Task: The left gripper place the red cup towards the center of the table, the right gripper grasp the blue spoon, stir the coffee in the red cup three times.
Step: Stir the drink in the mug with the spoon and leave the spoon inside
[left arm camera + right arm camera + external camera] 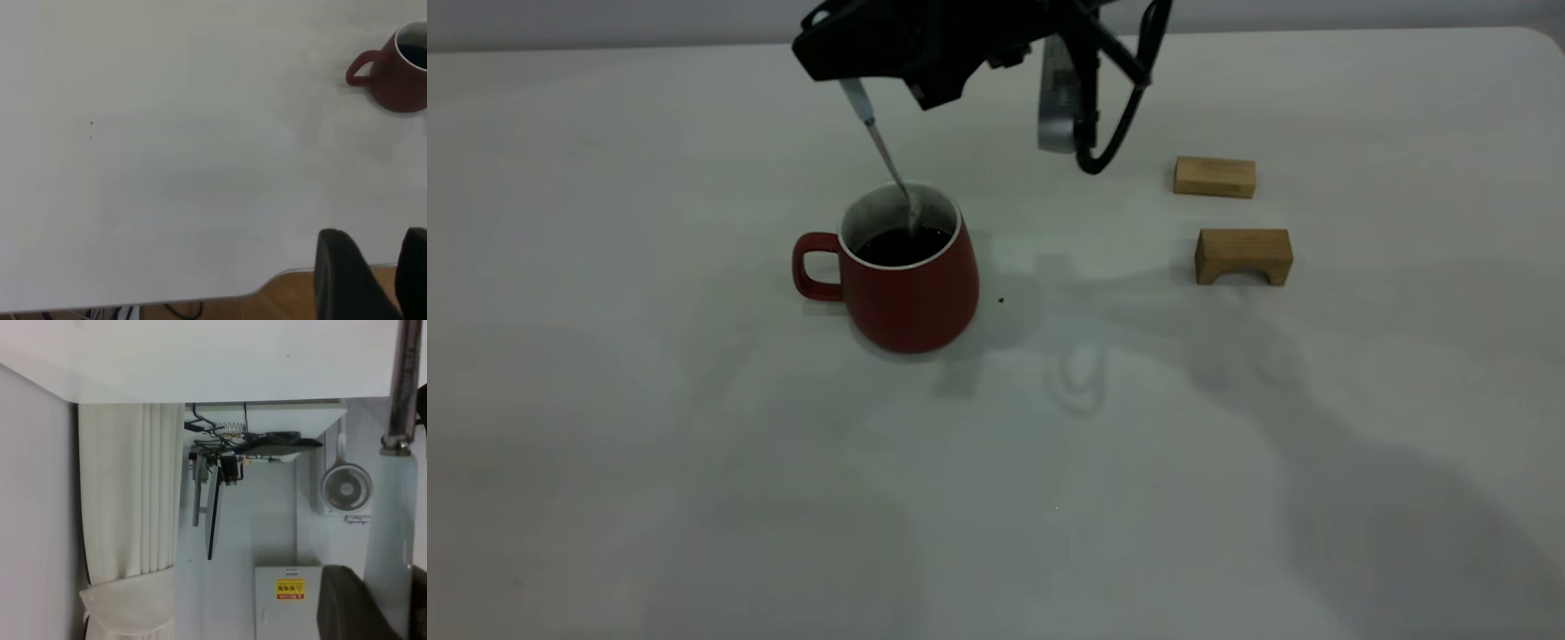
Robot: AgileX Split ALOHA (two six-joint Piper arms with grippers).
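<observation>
The red cup (911,284) stands upright near the middle of the table (694,444), its handle pointing to the left of the exterior view. Dark coffee (901,246) fills it part way. My right gripper (845,76) hangs above and behind the cup, shut on the pale blue handle of the blue spoon (880,147). The spoon slants down into the cup, with its bowl at the coffee by the far inner wall. The right wrist view shows the spoon (393,540) held between the right gripper (390,607) fingers. My left gripper (383,280) is open at the table's near corner, far from the cup (400,80).
Two wooden blocks lie right of the cup: a flat one (1215,176) farther back and an arch-shaped one (1243,256) nearer. A silvery part (1056,98) and a black cable hang from the right arm. A tiny dark speck (1001,300) lies beside the cup.
</observation>
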